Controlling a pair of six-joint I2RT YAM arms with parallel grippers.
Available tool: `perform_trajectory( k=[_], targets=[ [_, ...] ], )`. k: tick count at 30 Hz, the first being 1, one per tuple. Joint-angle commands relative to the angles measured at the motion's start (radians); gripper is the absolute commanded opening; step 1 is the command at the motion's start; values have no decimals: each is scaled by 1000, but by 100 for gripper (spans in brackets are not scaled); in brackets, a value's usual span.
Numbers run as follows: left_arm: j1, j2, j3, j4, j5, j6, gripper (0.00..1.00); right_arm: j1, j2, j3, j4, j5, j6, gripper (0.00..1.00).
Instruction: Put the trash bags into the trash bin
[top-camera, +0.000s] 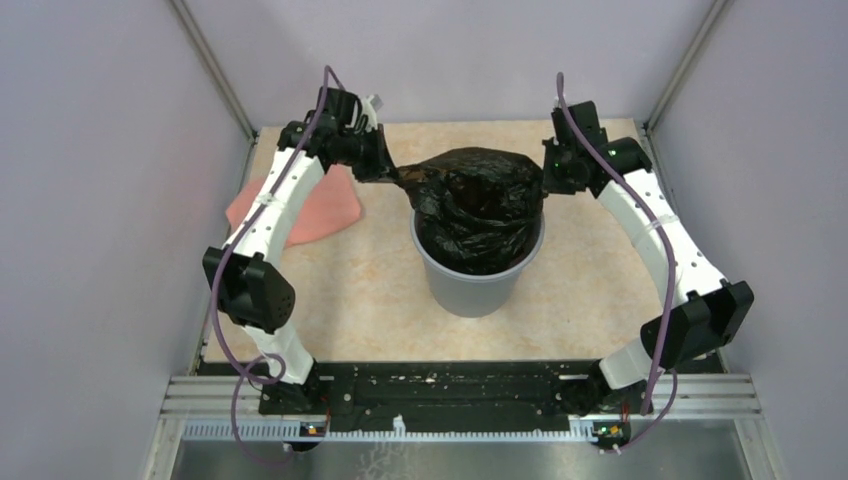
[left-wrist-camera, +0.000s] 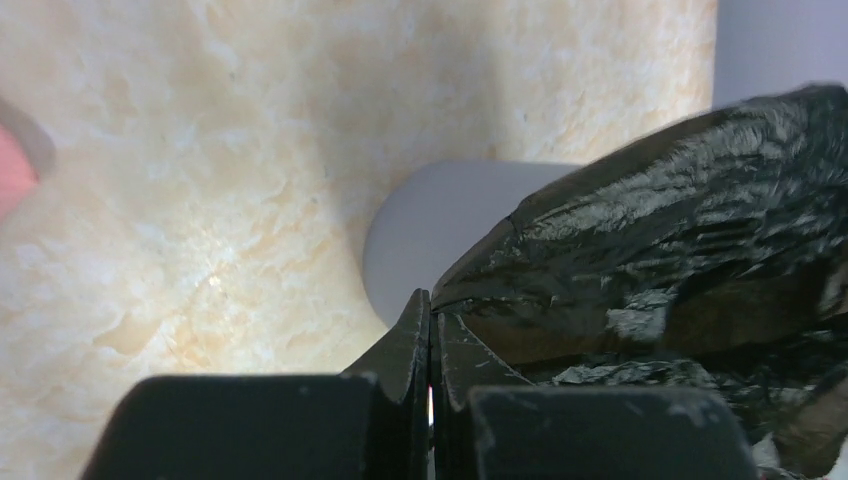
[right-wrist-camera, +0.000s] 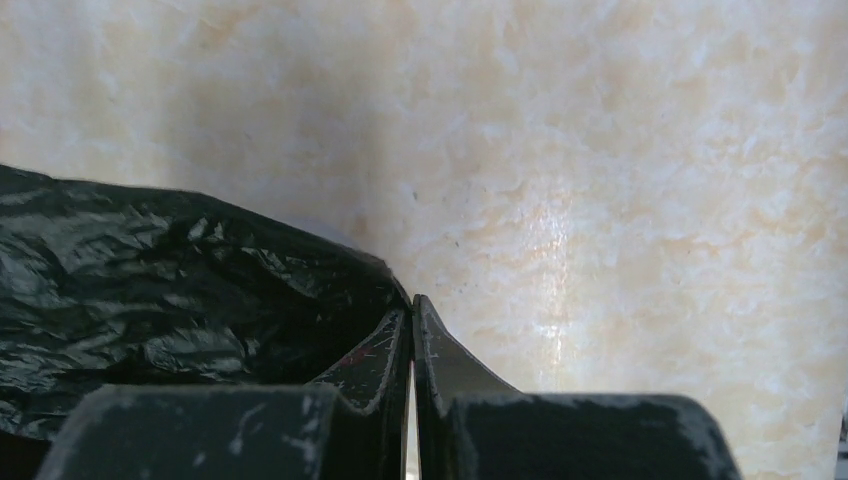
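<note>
"One trash bag (top-camera: 480, 205), black and crinkled, sits stuffed in the trash bin (top-camera: 470, 285), and it swells in a glossy heap above the grey rim."

"Where is that from your end effectors?"

"Between them. The bin stands on the worktop (top-camera: 370, 300) with my left end effector (top-camera: 390, 172) just off one side of the heap and my right end effector (top-camera: 546, 175) just off the other."

"What are the fingers doing?"

"On the left, my fingers (left-wrist-camera: 412, 345) are pressed together on a corner of the bag, drawn out sideways from the heap into a taut point that ends at my tips. Past those tips the film spreads away to the right, and the bin's grey wall shows beyond them. On the right, my fingers (right-wrist-camera: 385, 355) are likewise closed, pinching the bag's edge; the film fans out to the left of those tips, and pale marbled worktop lies to their right."

"Anything else nearby?"

"A salmon-pink cloth (top-camera: 325, 210) lies flat on the worktop on the outer side of my left end effector, away from the bin, partly hidden under my left arm (top-camera: 285, 190)."
</note>
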Motion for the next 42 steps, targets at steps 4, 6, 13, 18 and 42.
perform_trajectory(
  k=[4,6,13,18,42],
  targets=[
    [2,-100,-193,124,95,-4,0,-31,-55,-111,65,-70,1,0],
    [1,-121,-225,131,96,-1,0,-31,-76,-115,61,-72,0,0],
    [1,-180,-248,150,124,-13,0,-32,-142,-10,-23,-41,-24,25],
    [1,-190,-220,140,143,-15,0,-31,-163,108,-79,-25,-42,48],
    [-2,-156,-173,115,160,-5,0,199,138,316,159,-213,-402,64]
  ],
)
